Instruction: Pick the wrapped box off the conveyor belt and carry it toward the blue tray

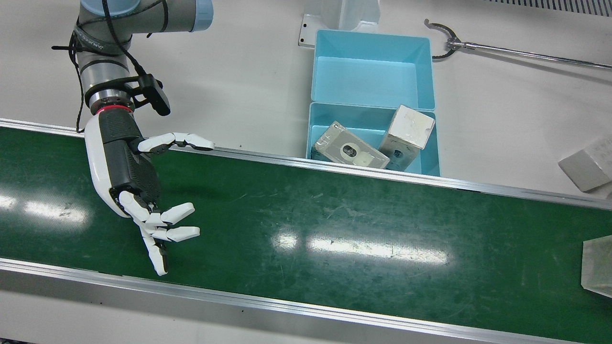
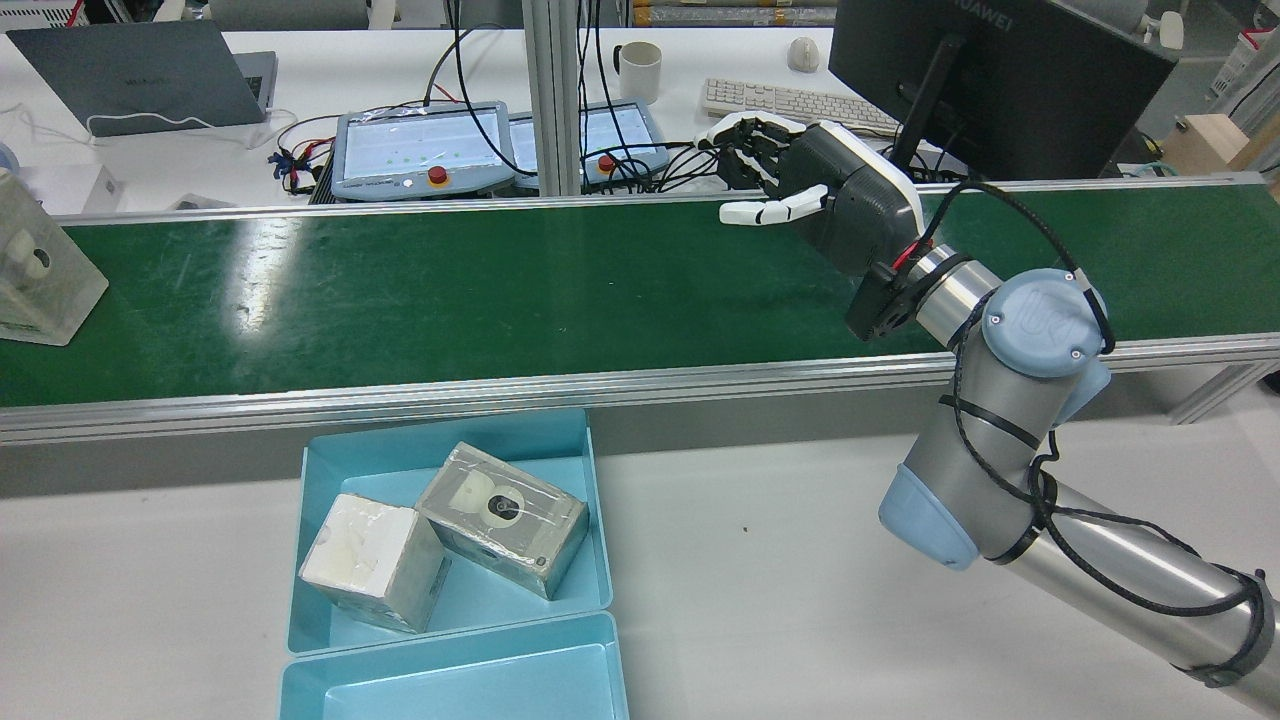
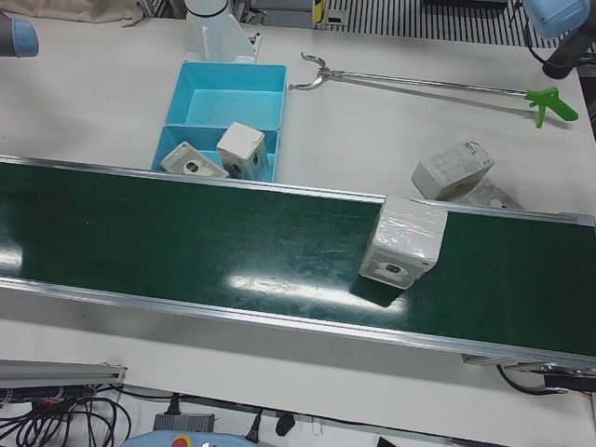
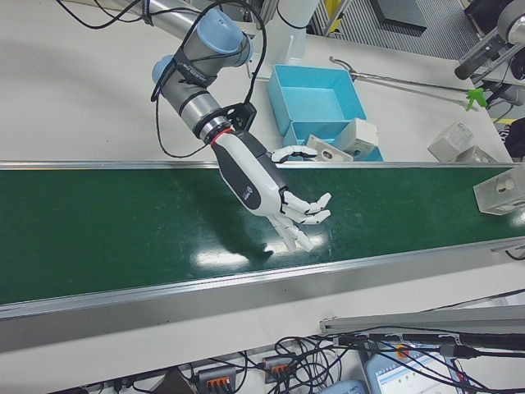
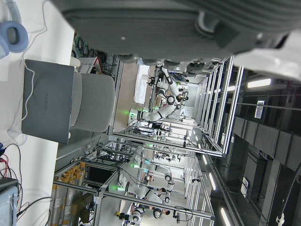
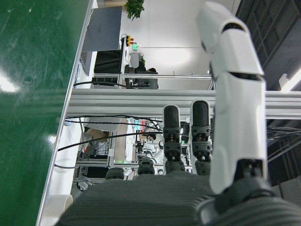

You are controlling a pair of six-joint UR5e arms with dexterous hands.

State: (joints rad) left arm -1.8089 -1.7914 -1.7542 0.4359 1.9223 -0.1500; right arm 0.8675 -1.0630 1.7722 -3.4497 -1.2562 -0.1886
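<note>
In the front view the right hand [image 1: 143, 191] hangs over the belt [image 1: 306, 224] empty, fingers spread, with the box [image 1: 597, 267] only just showing at the far edge. In the rear view that box [image 2: 35, 275] sits well apart from the hand, with two boxes already in the tray [image 2: 340, 620]. The left-front view shows it near the belt's rail; a late or shallow grasp could let it slip past, I think, and the left hand is empty, though how far it is open cannot be told.

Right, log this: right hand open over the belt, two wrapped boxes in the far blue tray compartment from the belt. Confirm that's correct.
Not quite. The two wrapped boxes lie in the blue tray compartment nearest the belt; the far one holds nothing, as the front view shows. The right hand is open over the belt.
</note>
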